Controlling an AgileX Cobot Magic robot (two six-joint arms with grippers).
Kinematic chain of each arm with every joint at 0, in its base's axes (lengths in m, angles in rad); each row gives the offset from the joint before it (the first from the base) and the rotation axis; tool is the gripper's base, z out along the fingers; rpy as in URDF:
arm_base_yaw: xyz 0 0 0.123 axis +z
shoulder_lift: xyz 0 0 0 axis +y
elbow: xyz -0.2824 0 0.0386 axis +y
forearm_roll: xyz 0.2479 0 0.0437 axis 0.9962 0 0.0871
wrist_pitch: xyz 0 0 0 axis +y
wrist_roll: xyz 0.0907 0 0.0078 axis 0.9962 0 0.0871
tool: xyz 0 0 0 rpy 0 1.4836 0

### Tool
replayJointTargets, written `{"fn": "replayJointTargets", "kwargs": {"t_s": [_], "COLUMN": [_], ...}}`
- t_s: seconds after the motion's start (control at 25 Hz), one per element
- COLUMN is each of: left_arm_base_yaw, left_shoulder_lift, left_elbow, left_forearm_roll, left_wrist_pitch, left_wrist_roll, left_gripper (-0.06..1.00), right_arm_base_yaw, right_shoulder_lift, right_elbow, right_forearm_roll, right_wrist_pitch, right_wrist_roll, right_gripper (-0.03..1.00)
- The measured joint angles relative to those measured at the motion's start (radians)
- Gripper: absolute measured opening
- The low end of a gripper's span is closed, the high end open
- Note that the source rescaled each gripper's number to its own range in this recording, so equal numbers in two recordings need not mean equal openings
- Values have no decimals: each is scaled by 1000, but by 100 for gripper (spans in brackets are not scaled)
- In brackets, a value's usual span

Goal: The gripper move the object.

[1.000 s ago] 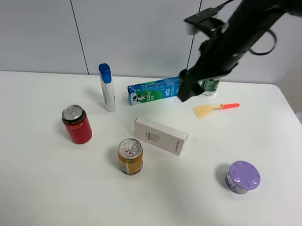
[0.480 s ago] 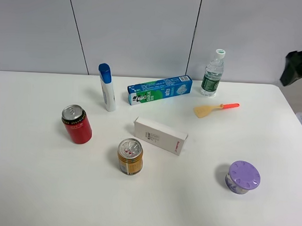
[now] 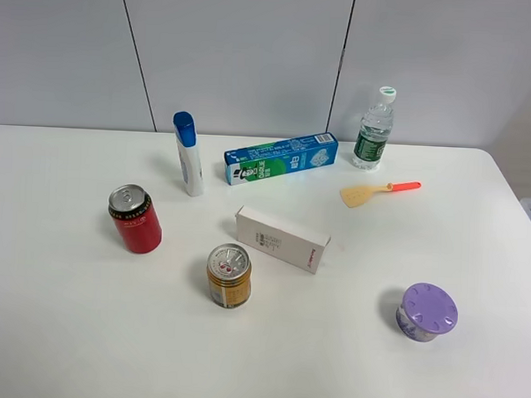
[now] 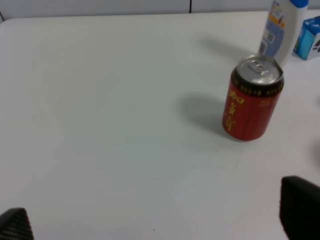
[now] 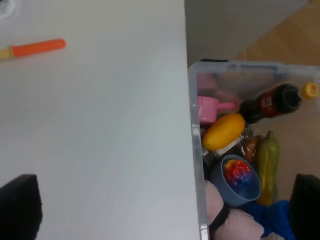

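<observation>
The golden-yellow and orange can (image 3: 229, 275) stands upright on the white table (image 3: 83, 332), left of centre and near the front, with its silver pull-tab top up. Neither arm shows in the exterior high view. The can is out of both wrist views. My left gripper (image 4: 156, 220) is open and empty, with only its dark fingertips (image 4: 300, 210) showing, over bare table near the red can (image 4: 252, 100). My right gripper (image 5: 160, 210) is open and empty over the table's right edge, far from the can.
On the table stand a red can (image 3: 135, 218), a white box (image 3: 282, 238), a toothpaste box (image 3: 280, 158), a blue-capped white bottle (image 3: 189, 153), a water bottle (image 3: 373, 130), an orange-handled spatula (image 3: 379, 192) and a purple-lidded jar (image 3: 427, 312). A clear bin (image 5: 240, 150) of toys sits beside the table's right edge.
The right arm, which reached over the toothpaste box and water bottle one second ago, has pulled away to the right and is now out of the exterior high view. The objects have not moved.
</observation>
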Motion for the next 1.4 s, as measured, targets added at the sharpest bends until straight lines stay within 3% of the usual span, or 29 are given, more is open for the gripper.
{"fn": "replayJointTargets", "kwargs": {"t_s": [0.24,0.44,0.72,0.96,1.4], "left_arm_base_yaw": [0,0,0,0,0], "left_shoulder_lift": [0,0,0,0,0], "left_elbow": [0,0,0,0,0], "left_forearm_roll": [0,0,0,0,0], "left_wrist_pitch": [0,0,0,0,0], "left_wrist_roll": [0,0,0,0,0], "left_gripper": [100,100,100,100,100], "right_arm_base_yaw": [0,0,41,127,141], "right_shoulder_lift": [-252,-509,-760,-862,-993], "right_elbow": [214,428,667,784,928], "right_forearm_roll": [72,83,173,177,173], "right_wrist_pitch": [-11,-148,-206,-231,-241], "right_wrist_roll": [-8,-20,-23,-23,33], "right_gripper": [100,100,100,100,100]}}
